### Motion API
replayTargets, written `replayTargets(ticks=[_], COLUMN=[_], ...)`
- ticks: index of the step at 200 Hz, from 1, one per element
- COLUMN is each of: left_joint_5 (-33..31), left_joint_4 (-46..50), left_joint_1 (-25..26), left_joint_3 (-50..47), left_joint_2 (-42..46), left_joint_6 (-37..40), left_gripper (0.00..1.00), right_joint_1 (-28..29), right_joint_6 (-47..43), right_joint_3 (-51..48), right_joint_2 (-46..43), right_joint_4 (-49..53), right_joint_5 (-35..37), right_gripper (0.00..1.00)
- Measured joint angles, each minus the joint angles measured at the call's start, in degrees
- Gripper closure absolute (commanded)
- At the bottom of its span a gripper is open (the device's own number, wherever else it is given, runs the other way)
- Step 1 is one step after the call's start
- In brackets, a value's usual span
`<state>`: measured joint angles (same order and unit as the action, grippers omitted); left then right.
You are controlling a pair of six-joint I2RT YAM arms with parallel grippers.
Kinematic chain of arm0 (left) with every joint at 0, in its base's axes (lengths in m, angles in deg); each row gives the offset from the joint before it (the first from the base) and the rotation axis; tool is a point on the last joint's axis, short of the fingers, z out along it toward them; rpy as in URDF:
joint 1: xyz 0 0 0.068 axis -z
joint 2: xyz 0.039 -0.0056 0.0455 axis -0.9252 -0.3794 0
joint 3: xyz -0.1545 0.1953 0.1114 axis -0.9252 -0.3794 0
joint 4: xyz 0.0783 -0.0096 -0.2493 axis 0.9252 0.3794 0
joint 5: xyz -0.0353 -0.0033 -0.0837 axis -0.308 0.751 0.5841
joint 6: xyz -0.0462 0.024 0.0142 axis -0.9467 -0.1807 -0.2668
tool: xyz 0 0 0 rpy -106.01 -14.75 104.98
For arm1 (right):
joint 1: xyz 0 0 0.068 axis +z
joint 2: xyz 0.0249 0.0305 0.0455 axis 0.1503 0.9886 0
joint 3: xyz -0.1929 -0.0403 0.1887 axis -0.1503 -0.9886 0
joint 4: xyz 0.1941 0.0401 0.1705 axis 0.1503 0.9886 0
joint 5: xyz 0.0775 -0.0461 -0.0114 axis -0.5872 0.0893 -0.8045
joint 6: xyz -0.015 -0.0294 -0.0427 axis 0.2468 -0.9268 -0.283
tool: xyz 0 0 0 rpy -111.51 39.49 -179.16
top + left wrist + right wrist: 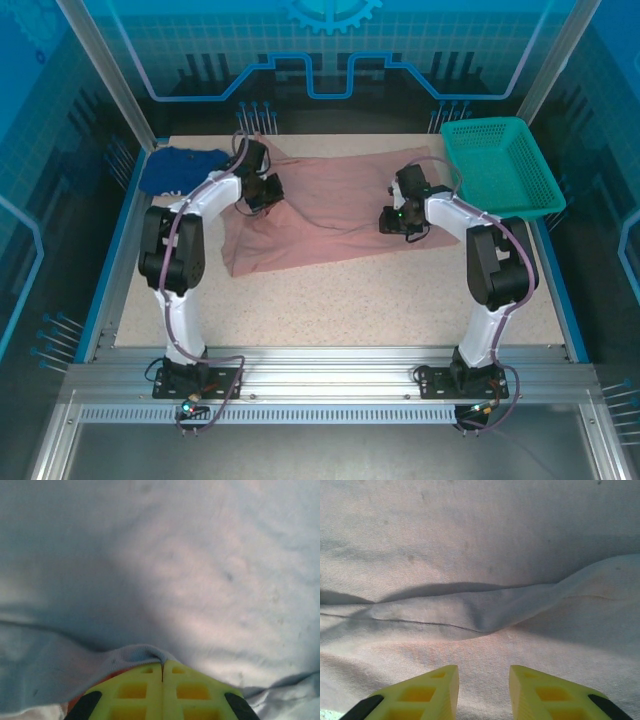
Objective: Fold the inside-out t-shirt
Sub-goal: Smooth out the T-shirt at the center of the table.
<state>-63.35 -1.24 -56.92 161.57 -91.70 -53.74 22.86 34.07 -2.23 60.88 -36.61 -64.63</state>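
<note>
Lifting now, you could lose the t-shirt (pixel 330 215): the left hand (pixel 162 666) pinches just a thin fold, the right hand (pixel 483 680) gapes empty.

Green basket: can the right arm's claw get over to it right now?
Probably yes. The right claw hangs open and empty over the pink t-shirt, and the green basket sits close by on that arm's side of the table, with nothing lying between them.
</note>
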Motion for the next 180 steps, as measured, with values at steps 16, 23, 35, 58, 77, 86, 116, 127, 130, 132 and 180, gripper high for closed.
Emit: replayTargets(ticks=[16, 23, 35, 58, 77, 86, 116, 127, 130, 132, 180], left_joint_5=[-0.4, -0.5, -0.9, -2.4, -3.7, -4.1, -5.1, -5.6, -5.6, -5.8, -7.3], left_joint_4=[0.4, 0.8, 1.6, 3.2, 2.3, 0.8, -2.9, -3.4, -3.7, -3.9, -5.9], left_joint_1=[0.0, 0.0, 0.0, 0.0, -0.2, -0.4, -3.0, -4.4, -4.8, -5.2, -8.2], left_joint_3=[5.7, 7.9, 10.9, 12.2, 8.6, 3.7, -12.4, -14.4, -14.7, -14.9, -13.0], left_joint_2=[-4.1, -5.7, -7.8, -8.1, -5.5, -2.4, 7.6, 8.2, 8.1, 7.9, 2.8], left_joint_6=[1.0, 1.4, 2.0, 3.9, 4.7, 4.8, 4.7, 4.8, 4.8, 4.9, 6.3], left_gripper=[0.67, 0.61, 0.55, 0.5, 0.48, 0.47, 0.44, 0.44, 0.44, 0.44, 0.52], right_joint_1=[-0.1, -0.1, -0.1, -0.1, -0.1, -0.1, -0.1, -0.1, -0.1, -0.1, 0.0], right_joint_6=[0.0, 0.0, 0.0, 0.0, 0.0, 0.0, 0.0, 0.0, 0.0, 0.0, 0.0], right_joint_3=[-0.6, -0.9, -1.6, -2.7, -2.8, -2.8, -2.8, -2.8, -2.7, -2.7, -2.7], right_joint_2=[-0.2, -0.3, -0.7, -2.0, -3.0, -3.2, -3.3, -3.3, -3.3, -3.3, -3.3], right_joint_4=[-0.2, -0.2, -0.2, -0.1, -0.2, -0.2, -0.2, -0.2, -0.1, -0.1, -0.1], right_joint_5=[0.0, 0.0, 0.0, 0.0, 0.0, 0.0, 0.0, -0.1, -0.1, -0.2, -0.2], right_gripper=[0.67, 0.67, 0.67, 0.67, 0.66, 0.66, 0.66, 0.66, 0.66, 0.66, 0.65])
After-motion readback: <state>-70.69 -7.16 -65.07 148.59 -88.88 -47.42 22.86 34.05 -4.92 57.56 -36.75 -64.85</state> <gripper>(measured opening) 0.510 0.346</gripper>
